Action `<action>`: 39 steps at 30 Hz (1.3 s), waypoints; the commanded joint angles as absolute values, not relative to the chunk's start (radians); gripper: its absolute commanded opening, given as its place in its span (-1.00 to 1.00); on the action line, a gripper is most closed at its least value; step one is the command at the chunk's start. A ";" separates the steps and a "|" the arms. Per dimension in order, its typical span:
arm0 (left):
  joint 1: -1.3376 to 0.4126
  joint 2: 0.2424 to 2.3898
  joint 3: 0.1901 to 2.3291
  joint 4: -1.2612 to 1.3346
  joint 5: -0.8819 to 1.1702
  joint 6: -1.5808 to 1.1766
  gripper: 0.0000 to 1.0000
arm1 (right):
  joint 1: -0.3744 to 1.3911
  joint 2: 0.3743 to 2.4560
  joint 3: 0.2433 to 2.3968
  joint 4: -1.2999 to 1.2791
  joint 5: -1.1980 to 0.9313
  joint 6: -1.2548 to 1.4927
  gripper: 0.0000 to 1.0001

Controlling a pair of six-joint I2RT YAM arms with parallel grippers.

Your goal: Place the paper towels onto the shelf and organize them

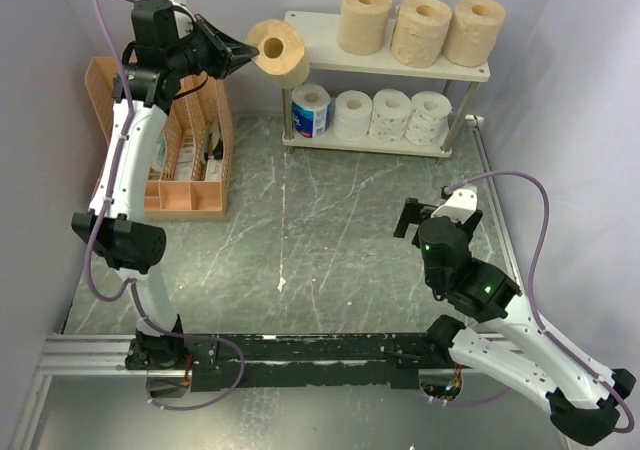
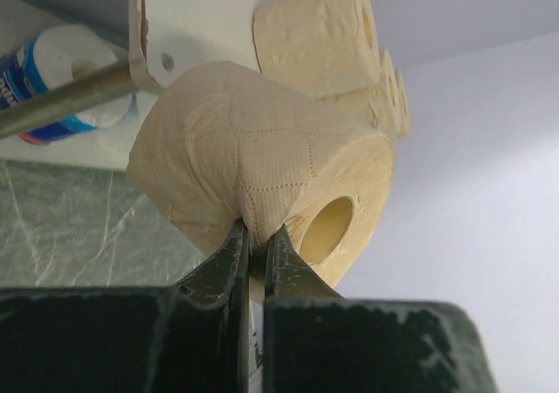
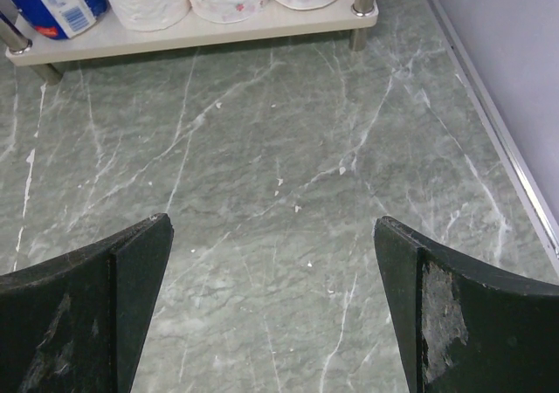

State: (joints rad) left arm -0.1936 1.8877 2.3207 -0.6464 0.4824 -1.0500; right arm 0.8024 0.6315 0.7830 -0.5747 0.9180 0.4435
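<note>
At the far left stands the orange organizer (image 1: pixel 190 165), no part of this job. Above it the left arm reaches up and across, and the left gripper (image 1: pixel 243 52) has its jaws drawn narrow on a tan roll (image 1: pixel 280 52). In the left wrist view they nip a fold of the outer paper just beside the core (a thin hold, so the roll (image 2: pixel 262 157) hangs out ahead of the left gripper (image 2: pixel 258 236) with its core end toward the camera). The roll is in the air, just off the top left corner of the shelf (image 1: pixel 322 58), level with the upper board, which I judge suits a sideways slide on.

That board's left end is bare. Three tan rolls (image 1: pixel 421 28) fill the rest, upright and side by side. The lower tier looks full: a blue-wrapped roll (image 1: pixel 310 110), then three white rolls (image 1: pixel 391 115). Colours sit by tier, so the bare end is probably meant for this last tan one.

To the right, the right gripper (image 1: pixel 432 208) is high over the table (image 1: pixel 330 220), jaws wide and holding nothing, well apart from the shelf, likely to leave the left arm room.
</note>
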 commanded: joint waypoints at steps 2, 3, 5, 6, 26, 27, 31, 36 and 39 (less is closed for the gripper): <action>-0.192 1.938 2.336 -0.424 0.428 -1.153 -0.87 | 0.804 0.647 0.778 -0.553 0.908 0.433 1.00; -0.192 1.946 2.328 -0.402 0.428 -1.168 -0.87 | 0.805 0.649 0.779 -0.553 0.902 0.434 1.00; -0.195 1.962 2.323 -0.356 0.432 -1.191 -0.87 | 0.804 0.651 0.775 -0.548 0.892 0.433 1.00; -0.198 1.969 2.328 -0.339 0.428 -1.196 -0.87 | 0.805 0.651 0.776 -0.546 0.889 0.429 1.00; -0.316 2.015 2.331 -0.124 0.226 -1.169 -0.87 | 0.805 0.650 0.771 -0.525 0.840 0.412 1.00; -0.317 2.015 2.324 -0.127 0.223 -1.166 -0.87 | 0.805 0.645 0.770 -0.523 0.839 0.412 1.00; -0.318 2.019 2.302 -0.133 0.216 -1.152 -0.87 | 0.805 0.633 0.767 -0.517 0.833 0.409 1.00; -0.323 2.029 2.294 -0.136 0.210 -1.133 -0.87 | 0.804 0.630 0.767 -0.517 0.830 0.408 1.00; -0.324 2.037 2.283 -0.135 0.214 -1.136 -0.87 | 0.804 0.630 0.767 -0.516 0.824 0.410 1.00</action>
State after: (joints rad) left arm -0.3161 2.0262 2.2887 -0.2134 0.2268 -1.1488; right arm 0.8024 0.6392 0.7746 -0.5346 0.8280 0.4171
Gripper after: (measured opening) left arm 0.113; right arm 0.999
